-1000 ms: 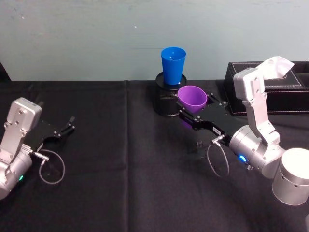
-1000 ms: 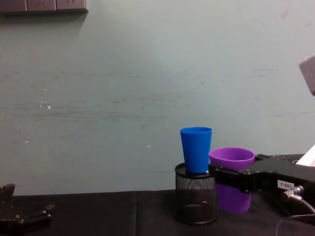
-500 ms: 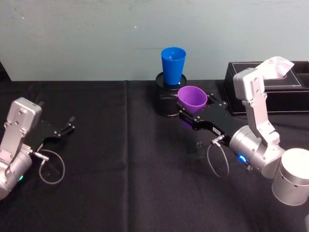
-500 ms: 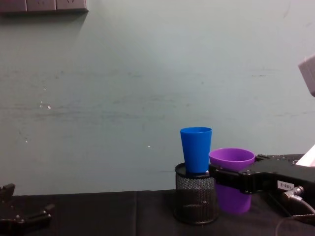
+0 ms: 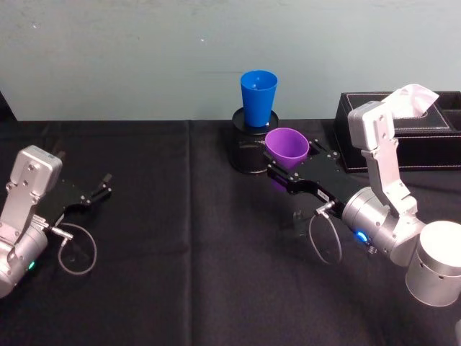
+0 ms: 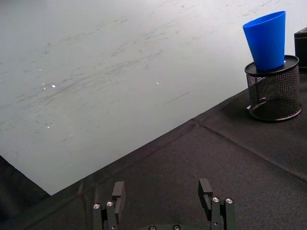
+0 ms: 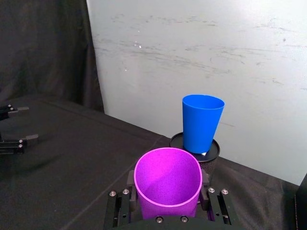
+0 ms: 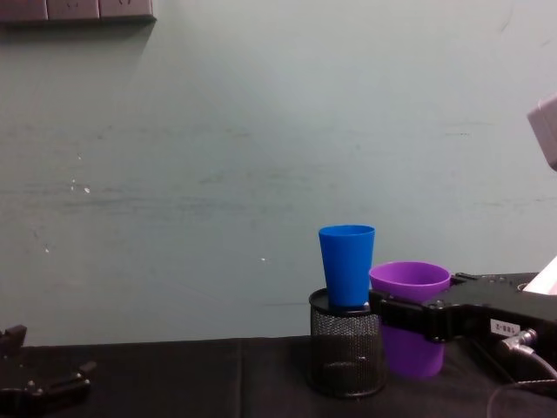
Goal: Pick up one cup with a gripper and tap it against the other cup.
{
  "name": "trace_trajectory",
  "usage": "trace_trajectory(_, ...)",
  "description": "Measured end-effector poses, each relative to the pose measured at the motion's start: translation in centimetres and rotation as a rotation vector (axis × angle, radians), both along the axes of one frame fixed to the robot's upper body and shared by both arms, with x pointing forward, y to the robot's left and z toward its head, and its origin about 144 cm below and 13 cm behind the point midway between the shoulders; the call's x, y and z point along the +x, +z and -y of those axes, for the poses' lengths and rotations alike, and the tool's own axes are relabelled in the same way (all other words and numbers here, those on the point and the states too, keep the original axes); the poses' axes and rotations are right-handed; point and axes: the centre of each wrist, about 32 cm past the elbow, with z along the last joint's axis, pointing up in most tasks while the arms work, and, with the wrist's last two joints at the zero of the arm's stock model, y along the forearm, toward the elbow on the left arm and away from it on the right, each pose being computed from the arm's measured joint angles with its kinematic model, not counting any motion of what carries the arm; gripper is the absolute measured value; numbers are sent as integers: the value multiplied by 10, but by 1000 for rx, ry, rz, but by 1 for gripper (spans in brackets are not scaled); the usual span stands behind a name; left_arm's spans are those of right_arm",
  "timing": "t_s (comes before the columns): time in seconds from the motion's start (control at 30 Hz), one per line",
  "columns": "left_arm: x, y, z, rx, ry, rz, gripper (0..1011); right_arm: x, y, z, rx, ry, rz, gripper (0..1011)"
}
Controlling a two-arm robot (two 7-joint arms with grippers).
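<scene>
A purple cup (image 5: 287,148) hangs just above the black table with my right gripper (image 5: 292,161) shut on it, one black finger on each side. In the right wrist view the purple cup (image 7: 168,184) sits upright between the fingers (image 7: 130,180). The tall blue cup (image 5: 258,96) stands on an upturned black mesh pen holder (image 5: 247,150) at the back. The purple cup (image 8: 411,353) is close to the right of the blue cup (image 8: 346,266), slightly nearer me; I cannot tell whether they touch. My left gripper (image 5: 103,185) rests open at the far left.
A black tissue box (image 5: 410,137) with a white tissue (image 5: 415,97) stands at the back right, behind my right arm. A pale wall runs close behind the cups. The black cloth between the two arms lies bare.
</scene>
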Motion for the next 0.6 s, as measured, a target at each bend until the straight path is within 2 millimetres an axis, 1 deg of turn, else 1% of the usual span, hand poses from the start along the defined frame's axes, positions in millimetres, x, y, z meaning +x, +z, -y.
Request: trace_trajectory(0.6, 0, 0, 0, 0, 0, 0, 1000, 0, 0, 0, 0, 0, 1, 724)
